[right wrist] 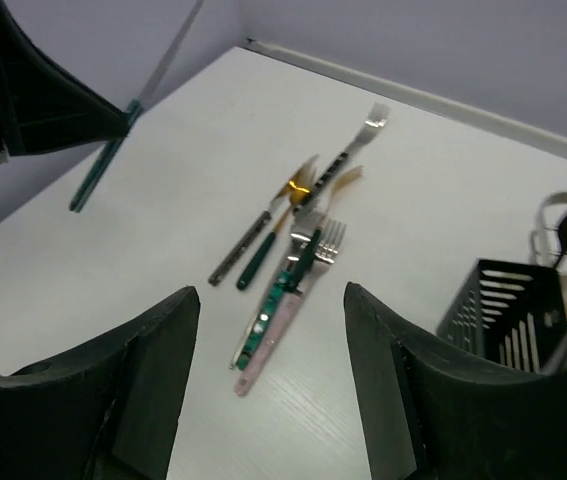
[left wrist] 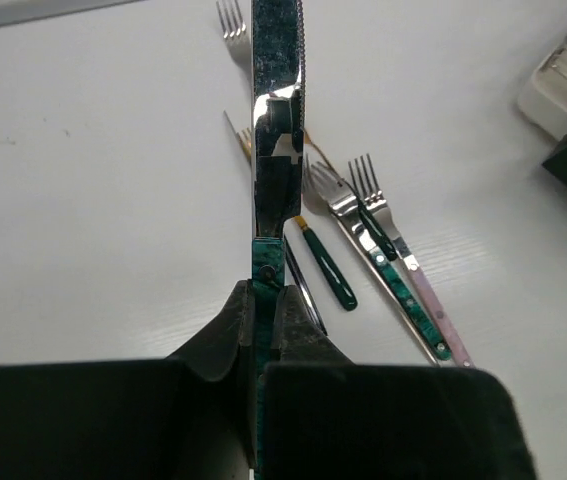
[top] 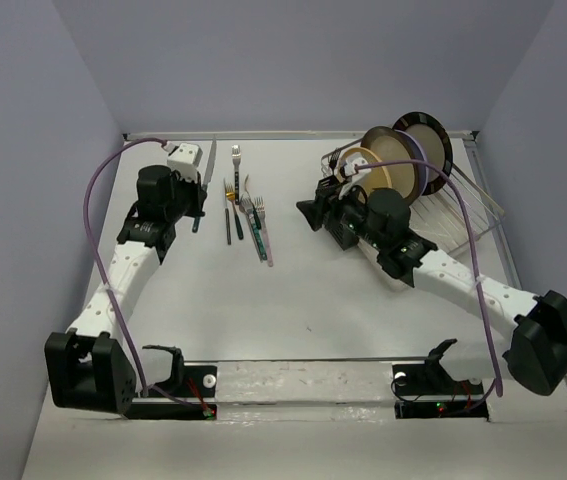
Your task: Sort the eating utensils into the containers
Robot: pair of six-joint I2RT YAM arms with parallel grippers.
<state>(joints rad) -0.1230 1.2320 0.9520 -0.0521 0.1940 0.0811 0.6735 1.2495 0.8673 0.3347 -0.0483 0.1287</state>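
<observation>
The left gripper [left wrist: 263, 296] is seen closed tight on a steel table knife with a marbled dark green handle [left wrist: 275, 150], gripped where handle meets blade. The knife's long axis is laid near-to-far: the handle end is turned back toward the arm bases and the blade is pointed at the far wall. From the right wrist camera it is seen tilted, blade end higher. The blade is mirror-bright, one edge finely serrated, and a rivet is visible in the handle.

Just right of it, a loose cluster of forks and knives [top: 248, 215] is spread on the white table [top: 293, 300], with handles of green, black, pinkish and gold, mostly aligned the same way.

The right gripper [right wrist: 271, 295] is held to the right of them, its jaws wide apart and empty. Beside it, a black perforated rectangular caddy [right wrist: 503, 310] is stood upright.
</observation>
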